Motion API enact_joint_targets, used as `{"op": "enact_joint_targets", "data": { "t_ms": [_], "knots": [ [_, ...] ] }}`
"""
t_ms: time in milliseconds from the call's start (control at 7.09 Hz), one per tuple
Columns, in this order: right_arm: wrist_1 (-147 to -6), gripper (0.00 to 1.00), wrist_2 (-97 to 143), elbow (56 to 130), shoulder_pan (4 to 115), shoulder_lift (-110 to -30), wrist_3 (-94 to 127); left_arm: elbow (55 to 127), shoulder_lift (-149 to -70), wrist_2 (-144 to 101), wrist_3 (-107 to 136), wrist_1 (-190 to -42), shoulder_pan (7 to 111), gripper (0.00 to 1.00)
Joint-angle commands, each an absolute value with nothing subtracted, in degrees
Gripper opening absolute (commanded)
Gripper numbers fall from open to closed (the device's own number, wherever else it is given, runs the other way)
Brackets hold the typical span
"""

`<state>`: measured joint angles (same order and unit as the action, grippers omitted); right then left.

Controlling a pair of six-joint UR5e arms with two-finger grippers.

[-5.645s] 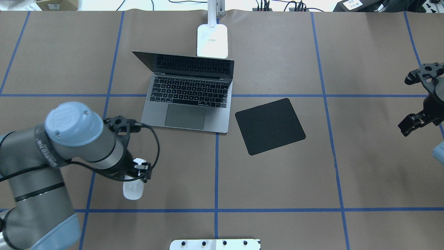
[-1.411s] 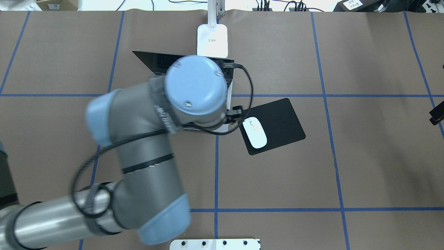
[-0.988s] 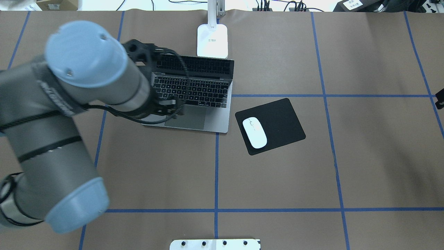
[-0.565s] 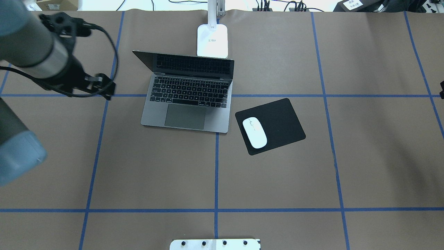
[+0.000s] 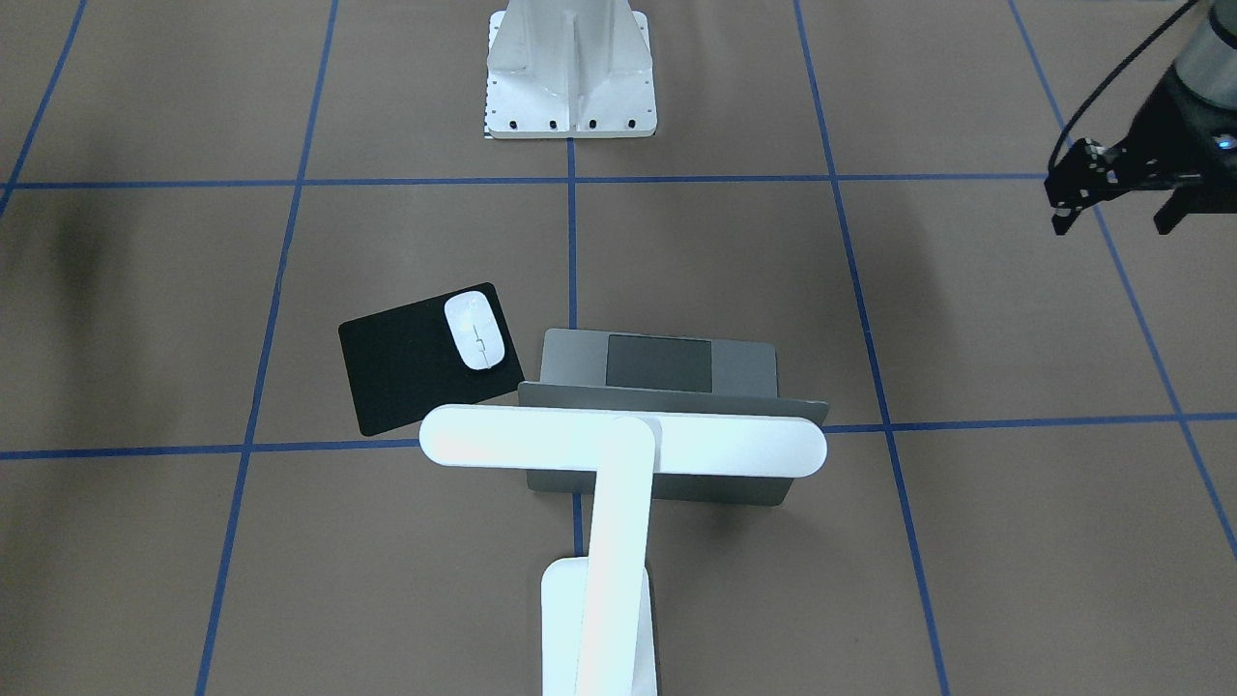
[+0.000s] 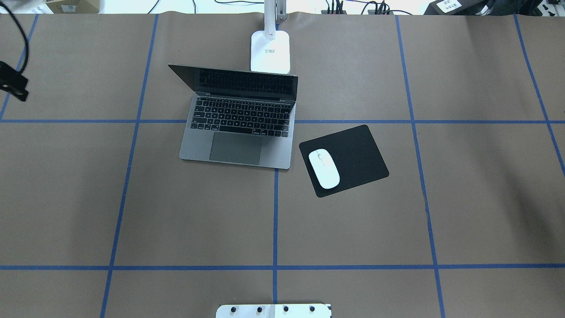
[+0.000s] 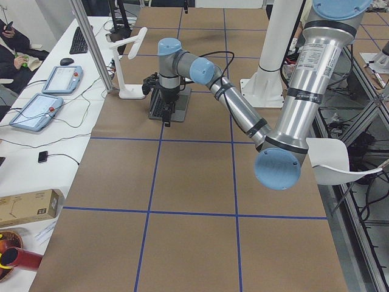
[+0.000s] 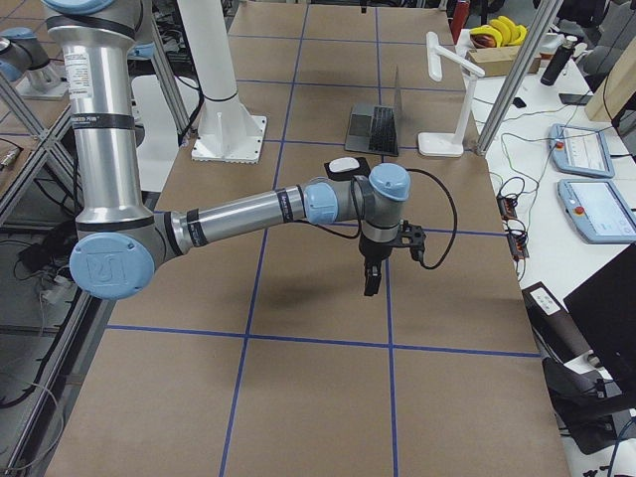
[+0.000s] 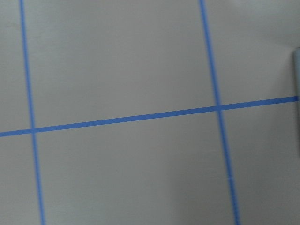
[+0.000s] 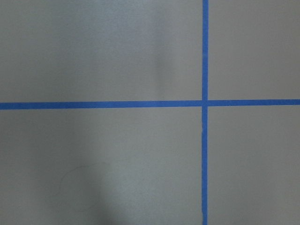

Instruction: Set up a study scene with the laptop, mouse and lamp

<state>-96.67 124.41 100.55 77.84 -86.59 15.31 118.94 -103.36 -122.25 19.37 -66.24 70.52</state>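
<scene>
The open grey laptop (image 6: 238, 119) sits mid-table, also in the front-facing view (image 5: 659, 362). The white mouse (image 6: 324, 168) lies on the left part of the black mouse pad (image 6: 357, 152), just right of the laptop; it also shows in the front-facing view (image 5: 474, 331). The white lamp stands behind the laptop on its base (image 6: 270, 51), with its light bar (image 5: 623, 443) over the lid. My left gripper (image 5: 1111, 220) is open and empty, far off to the left of the laptop. My right gripper (image 8: 370, 278) hangs over bare table, empty; I cannot tell whether it is open.
A white ribbed pedestal (image 5: 570, 72) with bolt holes stands at the robot's edge of the table (image 6: 273, 310). Blue tape lines grid the brown table. Operators' tablets and cables lie on the bench beyond the lamp.
My left gripper carried the mouse from the near left onto the mouse pad, let it go, and swung back to the far left edge. My right gripper left the overhead view.
</scene>
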Motion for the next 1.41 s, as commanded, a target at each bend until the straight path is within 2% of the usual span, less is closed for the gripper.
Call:
{"op": "enact_joint_targets", "data": {
  "t_ms": [0, 706, 847, 1270],
  "knots": [
    [-94.66, 1.0, 125.06, 94.51, 81.45, -86.49, 8.13, 109.91, -101.08, -124.35, 2.81, -66.88, 80.72, 0.99],
    [-94.57, 1.0, 128.76, 90.18, 85.6, -86.84, 3.52, 78.99, -99.67, -130.67, -22.64, -84.15, 96.57, 0.99],
    [-94.66, 1.0, 129.02, 89.57, 86.39, -86.84, 3.25, 75.79, -99.58, -131.04, -24.15, -86.46, 98.16, 0.99],
    [-94.57, 1.0, 129.29, 87.8, 87.54, -86.84, 0.62, 75.06, -99.23, -131.04, -24.87, -86.75, 98.61, 0.99]
  ]
}}
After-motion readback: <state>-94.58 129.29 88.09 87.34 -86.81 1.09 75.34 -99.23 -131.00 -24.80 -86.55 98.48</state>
